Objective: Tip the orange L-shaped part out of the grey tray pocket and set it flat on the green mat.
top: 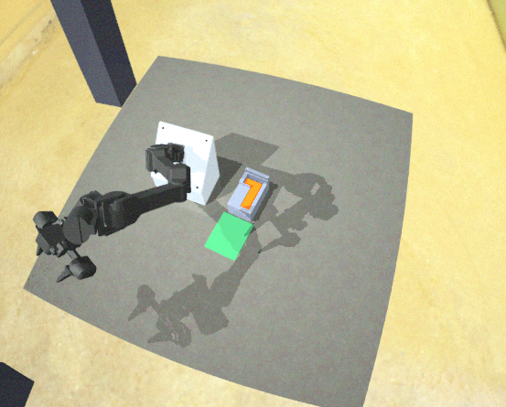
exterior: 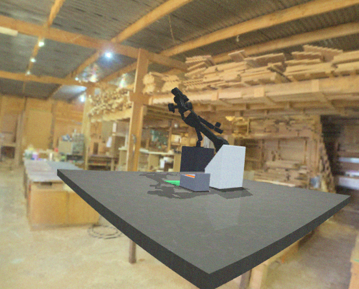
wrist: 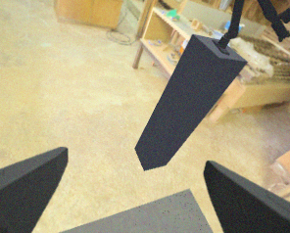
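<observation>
The orange L-shaped part lies level in the pocket of the grey tray. Its L-shaped end is at the tray's end away from the mat, and its straight end points towards the mat. The green mat lies flat beside the tray and holds nothing. My gripper is open and empty, high above the table and well to the side of the tray and mat. The part, tray and mat are out of the wrist view.
A white wedge-shaped block stands close to the tray, by the arm's base. A dark pillar rises beyond the edge of the grey table.
</observation>
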`<state>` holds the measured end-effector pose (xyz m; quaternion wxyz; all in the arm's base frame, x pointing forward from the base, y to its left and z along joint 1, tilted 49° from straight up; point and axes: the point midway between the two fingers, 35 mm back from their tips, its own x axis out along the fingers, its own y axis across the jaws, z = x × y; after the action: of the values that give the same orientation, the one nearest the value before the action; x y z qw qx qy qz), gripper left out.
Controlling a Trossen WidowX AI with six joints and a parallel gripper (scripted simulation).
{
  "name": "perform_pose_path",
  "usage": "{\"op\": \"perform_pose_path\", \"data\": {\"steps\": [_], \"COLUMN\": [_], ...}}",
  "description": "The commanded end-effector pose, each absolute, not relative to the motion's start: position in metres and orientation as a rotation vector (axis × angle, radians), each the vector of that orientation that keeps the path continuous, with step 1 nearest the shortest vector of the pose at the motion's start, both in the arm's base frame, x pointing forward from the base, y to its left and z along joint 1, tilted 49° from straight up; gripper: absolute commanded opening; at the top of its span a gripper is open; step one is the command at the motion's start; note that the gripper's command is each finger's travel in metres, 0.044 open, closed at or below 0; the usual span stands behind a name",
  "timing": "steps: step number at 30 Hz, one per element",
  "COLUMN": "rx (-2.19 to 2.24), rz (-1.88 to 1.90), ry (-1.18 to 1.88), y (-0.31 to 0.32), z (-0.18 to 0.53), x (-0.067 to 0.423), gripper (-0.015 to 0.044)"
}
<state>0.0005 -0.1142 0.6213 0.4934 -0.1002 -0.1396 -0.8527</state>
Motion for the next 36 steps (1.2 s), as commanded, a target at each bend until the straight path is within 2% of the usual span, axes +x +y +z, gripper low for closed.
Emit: {"op": "perform_pose_path", "data": {"steps": [1,8,9,13,21,27,36], "rx": [-0.236,-0.080,-0.038,0.114,0.442,0.534,0.770], "rz": [-2.064,-1.958,-1.935,-1.833,-1.593,-1.468,-1.279], "ry": [-0.344,-0.431,-0.449,-0.473,-0.454,-0.342,-0.095], "y": [-0.114,-0.123,-0.127,-0.154,-0.230,-0.276,-0.337], "z": [0.621,0.611,0.607,0.590,0.538,0.506,0.423], "x": [-0.001,-0.037,-0.046,-0.069,-0.069,-0.038,0.048], "gripper": [0.0374,0.0190,0.0180,0.0180,0.0180,0.0180,0.0180]}}
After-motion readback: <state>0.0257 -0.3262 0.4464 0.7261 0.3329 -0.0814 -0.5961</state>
